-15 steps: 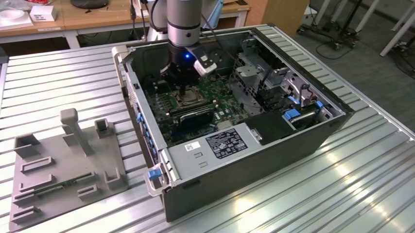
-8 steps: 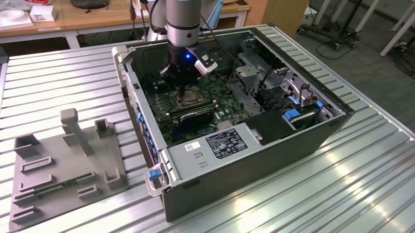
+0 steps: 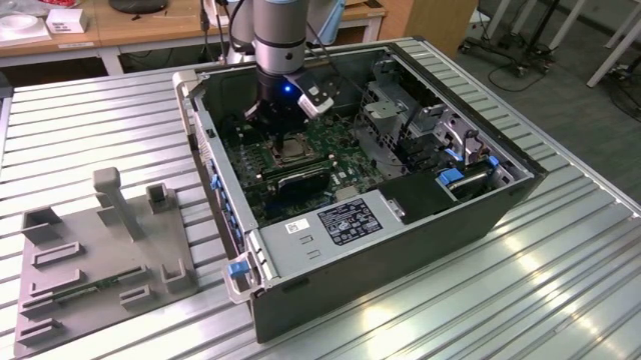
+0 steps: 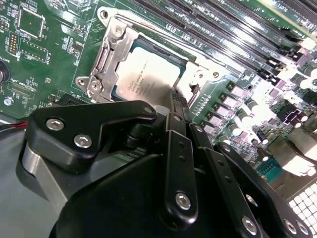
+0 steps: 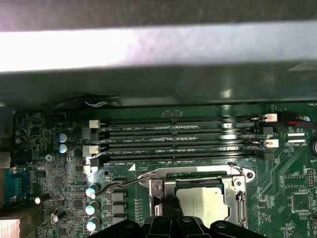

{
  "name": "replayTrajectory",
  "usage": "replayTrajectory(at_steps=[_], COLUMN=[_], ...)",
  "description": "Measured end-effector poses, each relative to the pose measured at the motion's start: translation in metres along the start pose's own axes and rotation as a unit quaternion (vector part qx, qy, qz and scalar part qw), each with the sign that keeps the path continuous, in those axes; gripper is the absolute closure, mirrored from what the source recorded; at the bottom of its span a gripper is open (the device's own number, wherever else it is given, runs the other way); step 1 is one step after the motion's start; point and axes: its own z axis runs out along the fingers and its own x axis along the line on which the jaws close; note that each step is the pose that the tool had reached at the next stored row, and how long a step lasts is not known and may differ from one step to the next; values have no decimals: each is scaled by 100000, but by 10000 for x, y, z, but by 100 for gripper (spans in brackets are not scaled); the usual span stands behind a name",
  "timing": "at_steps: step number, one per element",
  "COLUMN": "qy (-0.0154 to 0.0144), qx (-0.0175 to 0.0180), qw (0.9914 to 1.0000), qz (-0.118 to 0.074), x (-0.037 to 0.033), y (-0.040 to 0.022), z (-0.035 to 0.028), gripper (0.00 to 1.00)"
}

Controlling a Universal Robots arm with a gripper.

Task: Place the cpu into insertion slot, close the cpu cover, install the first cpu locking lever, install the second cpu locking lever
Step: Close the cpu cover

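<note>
The cpu (image 4: 146,74) lies flat in the insertion slot (image 5: 198,175), its silvery-beige top showing in both wrist views and as a small square (image 3: 293,150) in the exterior view. The cpu cover (image 4: 104,59) is down around it as a silvery frame (image 5: 238,198). A thin wire locking lever (image 5: 121,184) angles away from one corner of the socket. My gripper (image 4: 174,96) is shut, its black fingertips together at the edge of the cover beside the cpu, with nothing seen between them. In the first wrist view the gripper (image 5: 167,206) stands against the frame's side.
Long black memory slots (image 5: 173,139) run beside the socket. The open computer case's metal wall (image 5: 148,49) stands close behind them. Drive bays (image 3: 440,150) and a labelled metal box (image 3: 346,221) crowd the case. A grey fixture (image 3: 100,247) sits on the table at the exterior view's left.
</note>
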Motion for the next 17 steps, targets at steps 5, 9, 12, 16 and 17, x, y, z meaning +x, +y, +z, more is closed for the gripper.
replayTrajectory(at_steps=[5, 9, 12, 16, 17], qy=[3, -44, -44, -57, -48], qx=[6, -14, -6, -30, -18], qw=[100000, 99996, 99995, 99995, 99995], qz=[-18, -891, -992, -998, -997], x=[10, 13, 13, 13, 14], y=[-15, -16, -15, -15, -16], z=[2, 9, 9, 22, 26], gripper=[89, 89, 89, 89, 89])
